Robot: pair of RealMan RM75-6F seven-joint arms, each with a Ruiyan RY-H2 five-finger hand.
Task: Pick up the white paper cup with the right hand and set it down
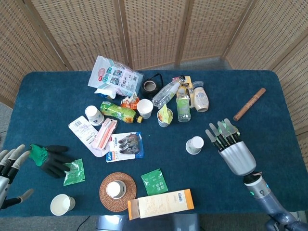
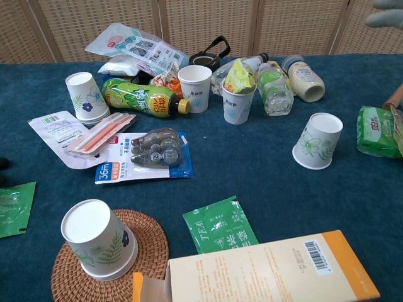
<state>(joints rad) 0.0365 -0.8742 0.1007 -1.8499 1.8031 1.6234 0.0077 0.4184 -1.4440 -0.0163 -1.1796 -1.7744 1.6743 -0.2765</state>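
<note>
The white paper cup [image 1: 194,145] with a flower print [image 2: 317,141] stands alone on the blue tablecloth, right of centre. My right hand [image 1: 231,144] hovers just to its right with fingers spread, holding nothing and clear of the cup. In the chest view only a blurred fingertip [image 2: 387,16] of that hand shows at the top right corner. My left hand [image 1: 9,166] is at the lower left table edge, fingers apart and empty.
A green packet [image 2: 378,131] lies right of the cup, under my right fingertips. Behind the cup stand a snack cup [image 1: 165,116], bottles [image 1: 183,106] and another cup [image 1: 145,108]. A wooden stick [image 1: 249,104] lies far right; a box [image 1: 161,203] lies near front.
</note>
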